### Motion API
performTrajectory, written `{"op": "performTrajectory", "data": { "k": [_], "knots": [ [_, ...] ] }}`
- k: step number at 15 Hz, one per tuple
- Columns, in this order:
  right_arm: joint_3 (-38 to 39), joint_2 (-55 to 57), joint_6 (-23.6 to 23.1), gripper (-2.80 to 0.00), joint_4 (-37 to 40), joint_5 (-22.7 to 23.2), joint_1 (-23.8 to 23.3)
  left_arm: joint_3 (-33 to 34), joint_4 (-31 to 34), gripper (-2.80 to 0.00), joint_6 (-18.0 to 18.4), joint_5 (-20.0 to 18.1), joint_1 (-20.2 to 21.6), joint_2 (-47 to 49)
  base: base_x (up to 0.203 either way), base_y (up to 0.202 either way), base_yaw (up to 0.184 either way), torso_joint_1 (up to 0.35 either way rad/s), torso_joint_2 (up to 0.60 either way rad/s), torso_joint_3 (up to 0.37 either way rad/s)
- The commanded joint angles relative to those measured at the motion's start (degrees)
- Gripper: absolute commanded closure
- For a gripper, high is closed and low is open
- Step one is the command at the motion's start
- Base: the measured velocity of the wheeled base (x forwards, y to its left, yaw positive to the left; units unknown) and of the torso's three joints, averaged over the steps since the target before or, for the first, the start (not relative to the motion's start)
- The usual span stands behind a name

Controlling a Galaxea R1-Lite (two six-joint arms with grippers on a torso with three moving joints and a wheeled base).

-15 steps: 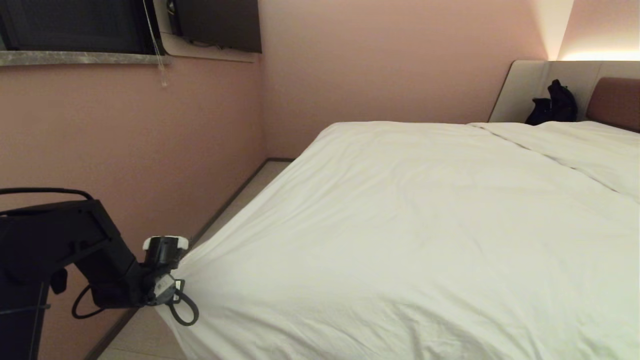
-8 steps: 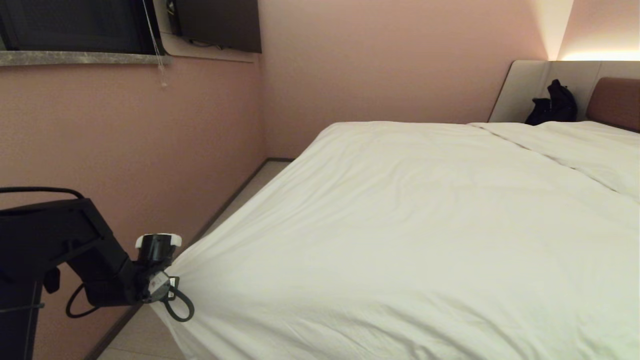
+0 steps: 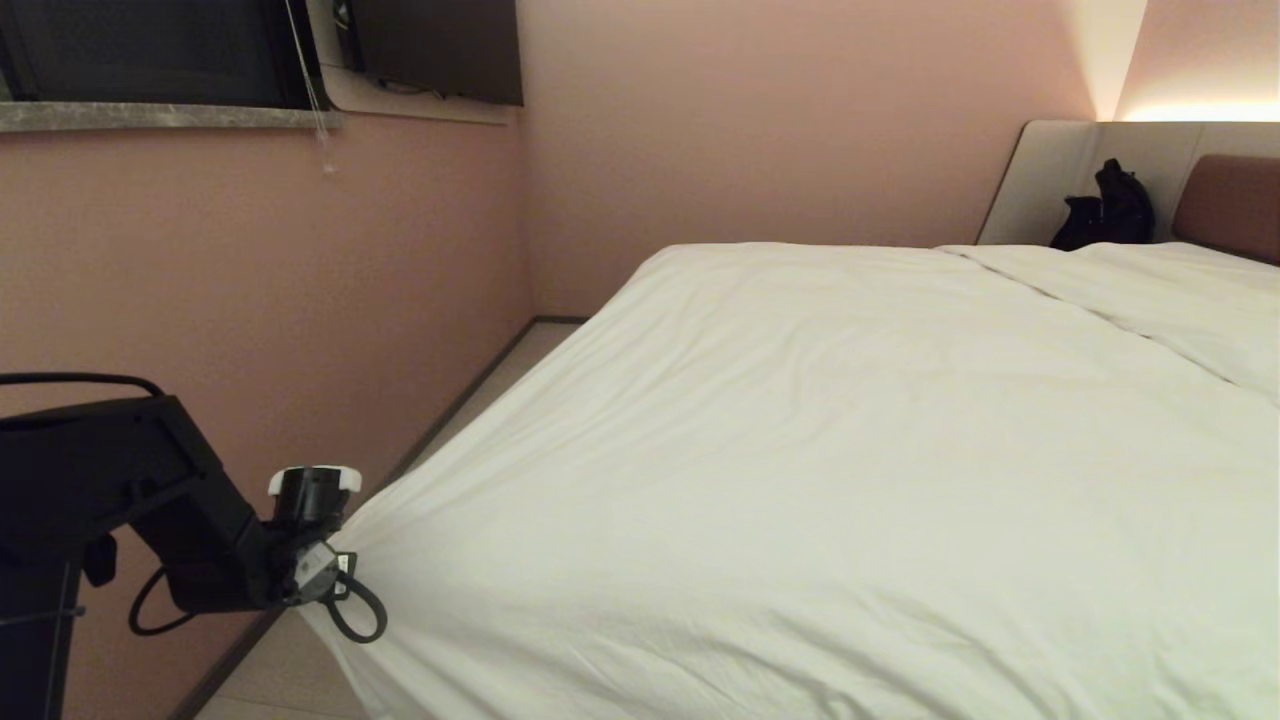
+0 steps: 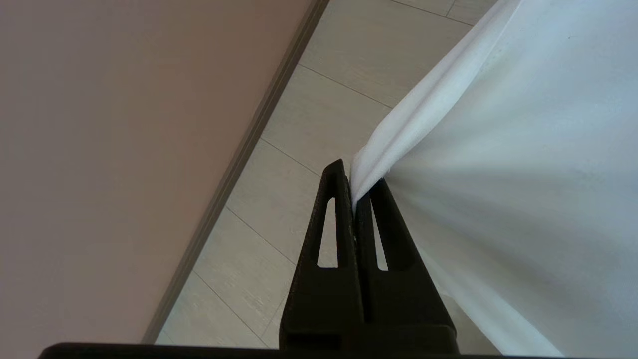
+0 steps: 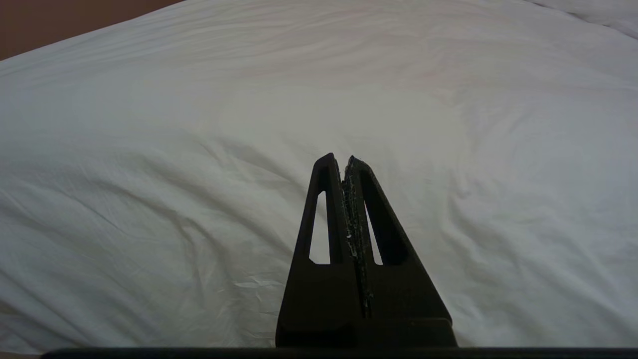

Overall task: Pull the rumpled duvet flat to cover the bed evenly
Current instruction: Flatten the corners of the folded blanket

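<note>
Pink walls close in tight on my left, with a strip of tiled floor [image 4: 319, 124] beside the bed [image 3: 1230, 205]. My duvet [image 3: 800, 450] lies spread over the mattress, its near corner drawn taut off the bed's edge. That corner is pinched in the left gripper [image 4: 355, 192], jaws closed on a thin fold. So little cloth is caught that I think harder pulling may slip it free, or drag the far side askew. The right gripper [image 5: 344, 162] hangs above the duvet, jaws closed, empty.
</note>
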Motion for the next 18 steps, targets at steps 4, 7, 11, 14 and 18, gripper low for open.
{"op": "performTrajectory", "data": {
  "k": [4, 7, 11, 14, 18],
  "knots": [
    [0.0, 0.1, 0.0, 0.0, 0.0, 0.0, 0.0, 1.0, -2.2, -2.8, -0.4, -0.6, -0.7, -0.6, 0.0, 0.0, 0.0, 0.0, 0.0, 0.0],
    [0.0, 0.1, 0.0, 0.0, 0.0, 0.0, 0.0, 3.1, -2.1, -2.8, -1.4, -4.9, -2.4, -3.3, 0.0, 0.0, 0.0, 0.0, 0.0, 0.0],
    [0.0, 0.1, 0.0, 0.0, 0.0, 0.0, 0.0, 5.6, -1.4, -2.8, -2.9, -11.1, -3.2, -9.2, 0.0, 0.0, 0.0, 0.0, 0.0, 0.0],
    [0.0, 0.1, 0.0, 0.0, 0.0, 0.0, 0.0, 6.6, -0.6, -2.8, -3.0, -11.5, -2.8, -13.1, 0.0, 0.0, 0.0, 0.0, 0.0, 0.0],
    [0.0, 0.1, 0.0, 0.0, 0.0, 0.0, 0.0, 7.4, 1.6, -2.8, -6.4, -17.9, -2.6, -22.3, 0.0, 0.0, 0.0, 0.0, 0.0, 0.0]
  ]
}}
